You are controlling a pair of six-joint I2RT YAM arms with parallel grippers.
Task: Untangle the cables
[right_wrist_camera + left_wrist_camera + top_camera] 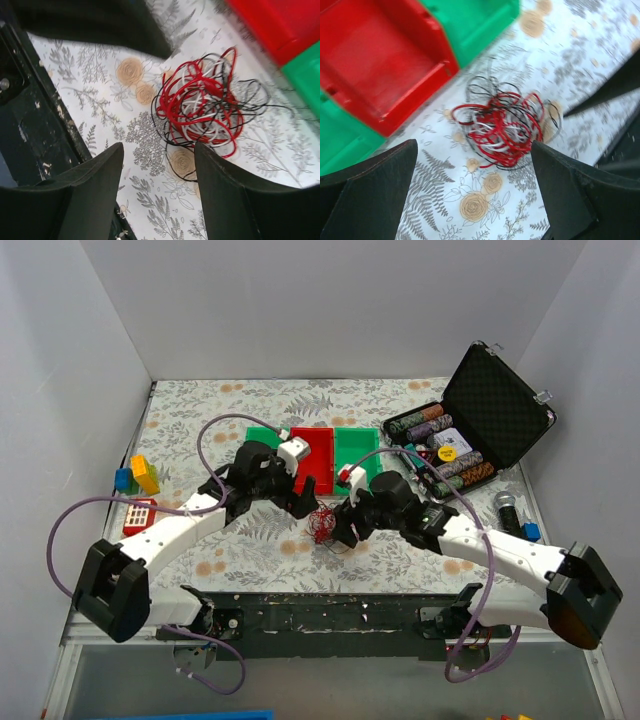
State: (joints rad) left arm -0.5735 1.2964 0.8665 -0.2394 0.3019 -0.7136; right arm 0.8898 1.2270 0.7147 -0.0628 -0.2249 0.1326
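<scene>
The cables (322, 525) lie as one small clump of thin red, black and white wires on the floral cloth, between the two grippers. In the left wrist view the clump (502, 127) sits just beyond my left gripper (474, 150), which is wide open with only cloth between its fingers. From the right wrist, the clump (202, 107) lies just past my right gripper (159, 147), also open; a stray black loop runs by its right finger (225, 185). Seen from above, the left gripper (305, 506) and the right gripper (344, 530) flank the clump closely.
A red bin (312, 455) and green bins (355, 448) stand just behind the clump. An open black case (500, 410) of poker chips is at back right. Yellow and blue blocks (140, 475) and a red toy (138, 515) sit left. A black rail (330, 610) runs along the near edge.
</scene>
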